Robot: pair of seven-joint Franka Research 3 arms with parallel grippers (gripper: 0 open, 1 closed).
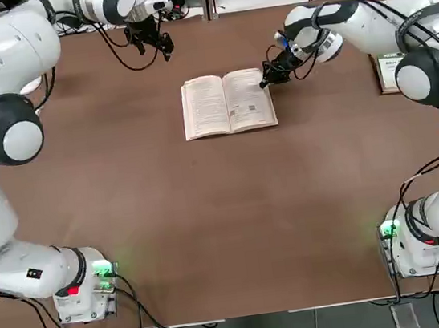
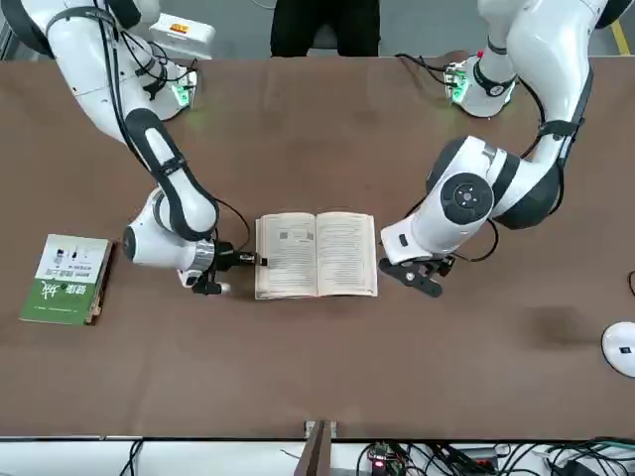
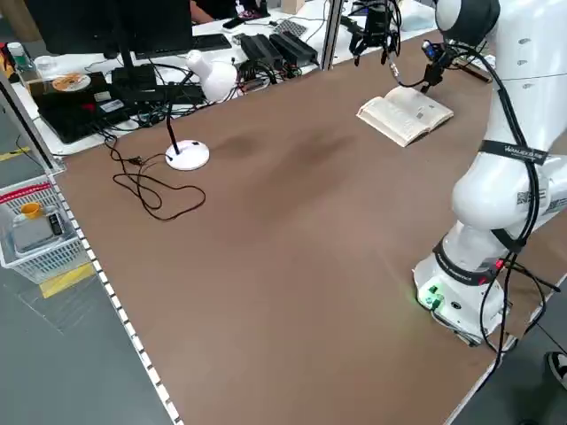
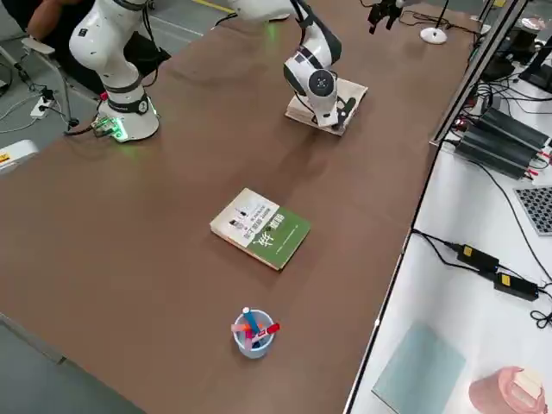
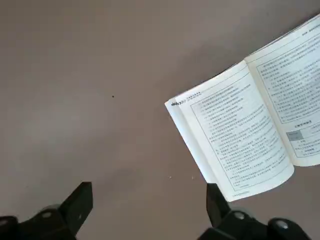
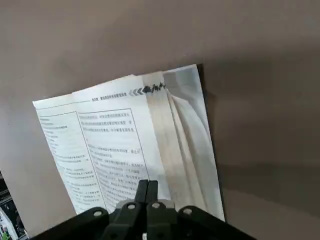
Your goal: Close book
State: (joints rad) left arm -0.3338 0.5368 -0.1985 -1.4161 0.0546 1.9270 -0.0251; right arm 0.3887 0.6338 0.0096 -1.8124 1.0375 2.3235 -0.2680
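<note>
1. The book (image 1: 228, 103) lies open and flat on the table (image 1: 212, 230), cream pages up, toward the far side from the arms' bases.
2. The right gripper (image 1: 265, 79) sits low at the book's outer right edge, fingers pressed together, tips touching the page margin there.
3. The left gripper (image 1: 155, 41) hangs above the table beyond the book's far-left corner, fingers (image 5: 80, 202) spread wide, holding nothing, clear of the pages.
4. A green-and-white book (image 2: 67, 279) lies well apart, past the right gripper's side of the open book.
5. Bare tabletop stretches between the open book and the bases.
</note>
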